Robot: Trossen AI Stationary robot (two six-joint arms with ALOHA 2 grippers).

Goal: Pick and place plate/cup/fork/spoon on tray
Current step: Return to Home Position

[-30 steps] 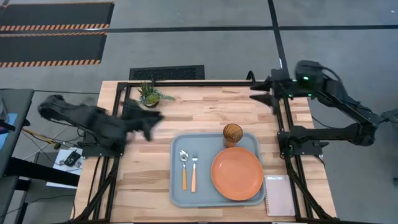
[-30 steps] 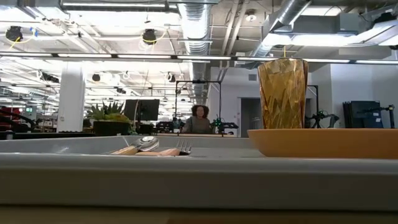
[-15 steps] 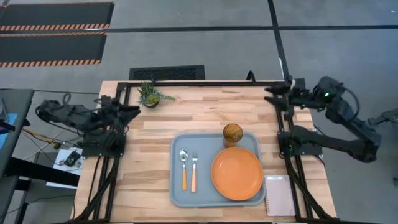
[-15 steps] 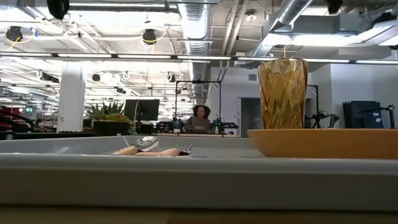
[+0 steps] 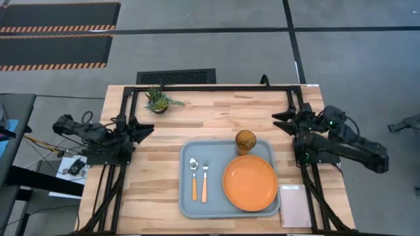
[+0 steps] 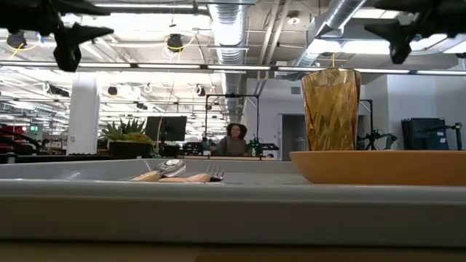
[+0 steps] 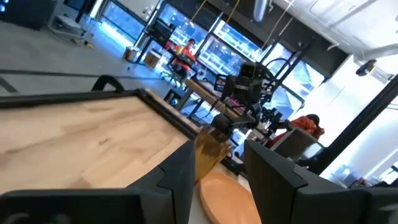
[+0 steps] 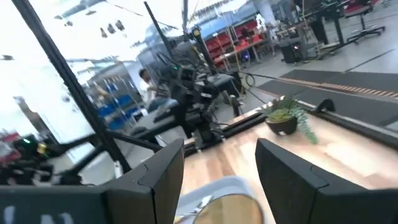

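Observation:
The light blue-grey tray lies on the wooden table. On it rest the orange plate at the right, the amber ribbed cup upright at the plate's far edge, and the spoon and fork side by side at the left. The low view shows the cup, plate, spoon and fork. My left gripper is open and empty at the table's left edge. My right gripper is open and empty at the right edge. Both point toward the tray.
A small potted green plant stands at the far left of the table. A white spiral notepad lies right of the tray at the near edge. Black frame rails run along the table's sides. A person sits in the room beyond.
My left arm has drawn back toward the table's left edge and folded low. My right gripper has gone toward the near edge and down, beside its base. Both grippers have come into the low view from above. The things on the tray have kept still.

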